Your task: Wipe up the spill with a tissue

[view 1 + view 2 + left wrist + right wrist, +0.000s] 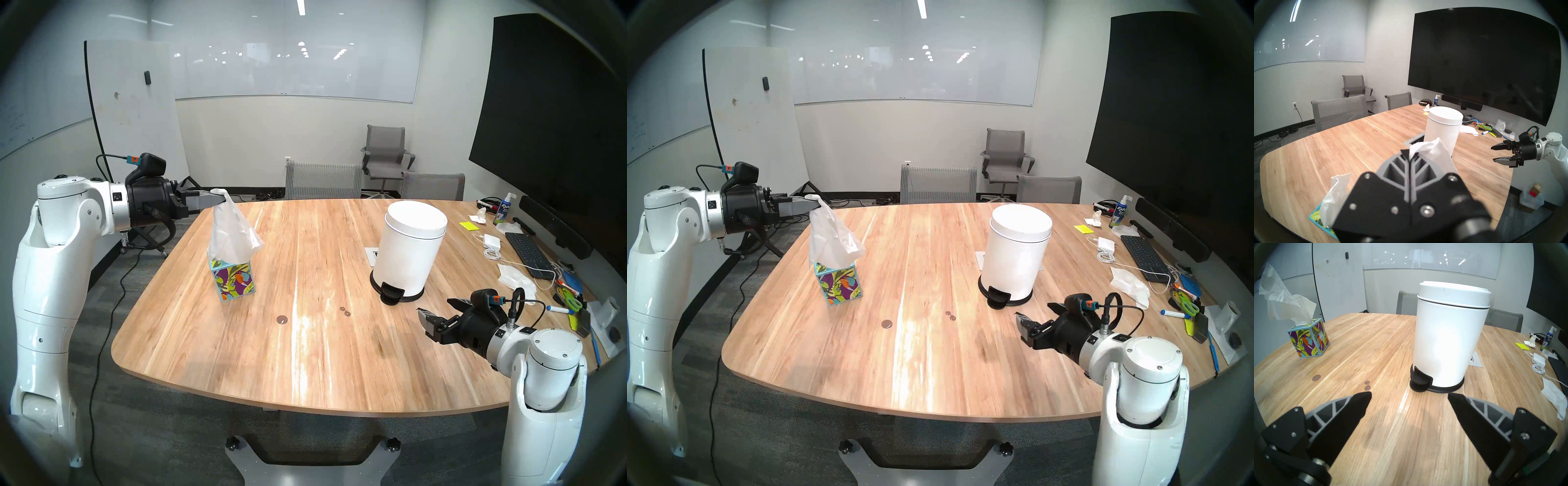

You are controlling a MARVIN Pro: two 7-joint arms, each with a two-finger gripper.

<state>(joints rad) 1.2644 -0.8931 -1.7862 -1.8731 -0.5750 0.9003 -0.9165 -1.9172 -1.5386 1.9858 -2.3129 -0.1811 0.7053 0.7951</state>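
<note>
My left gripper (pixel 219 197) is shut on the top corner of a white tissue (pixel 230 234), held high above the leaf-print tissue box (pixel 234 280). The tissue hangs down to the box's opening. It also shows in the left wrist view (pixel 1434 151) and the right wrist view (pixel 1288 302). The spill is a round brown spot (pixel 281 319) and two smaller spots (pixel 344 310) on the wooden table (pixel 305 373), in front of and to the right of the box. My right gripper (pixel 436 305) is open and empty, low over the table's right side, right of the spots (pixel 1367 385).
A white pedal bin (pixel 407 247) stands just beyond my right gripper. The table's right edge holds a keyboard (pixel 527 253), cables, crumpled tissues (pixel 515 276), markers and scissors. Grey chairs (pixel 322 180) stand at the far edge.
</note>
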